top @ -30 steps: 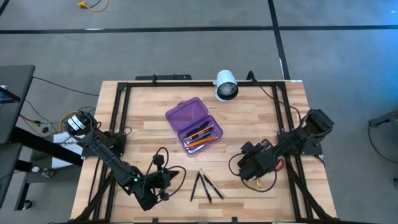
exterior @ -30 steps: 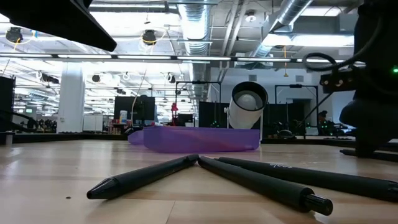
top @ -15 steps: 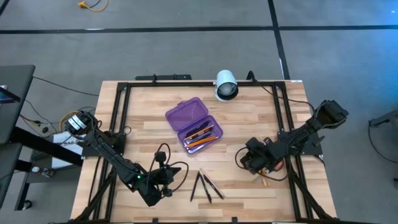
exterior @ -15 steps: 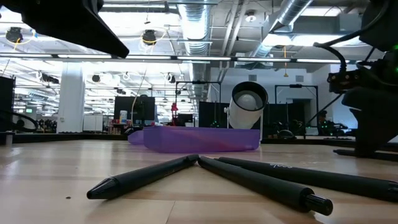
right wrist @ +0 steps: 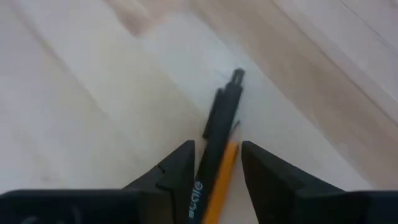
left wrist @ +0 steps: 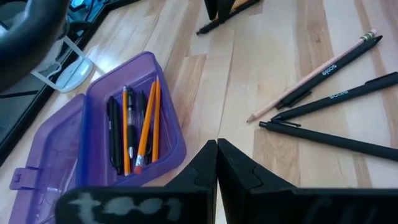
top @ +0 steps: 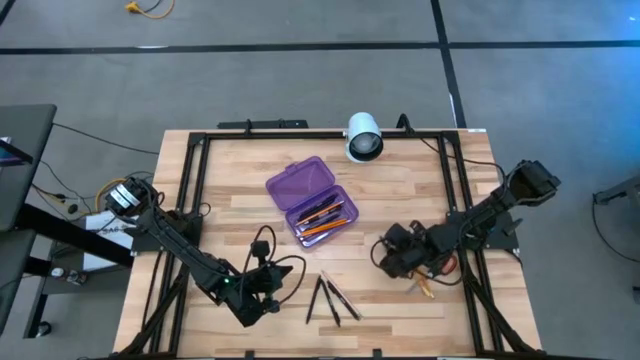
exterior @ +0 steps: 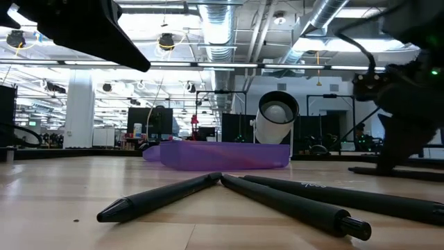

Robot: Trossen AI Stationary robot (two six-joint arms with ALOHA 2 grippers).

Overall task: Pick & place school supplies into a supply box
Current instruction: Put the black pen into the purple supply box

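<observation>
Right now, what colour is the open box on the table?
Purple, see-through plastic. The supply box shows best in the left wrist view.

Small white lettering printed along two black pens (left wrist: pixel 329 65) and on another pen (right wrist: pixel 214 134), too blurred to be read.

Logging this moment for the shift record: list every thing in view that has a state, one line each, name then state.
supply box: lid open, lying flat, pens and pencils inside.
loose pens: lying on the table, outside the box.
black pen and orange pencil: side by side on the table, between the right gripper's fingers.
right gripper: open, straddling that pair.
left gripper: shut, empty.
white lamp: at the table's far edge.
</observation>
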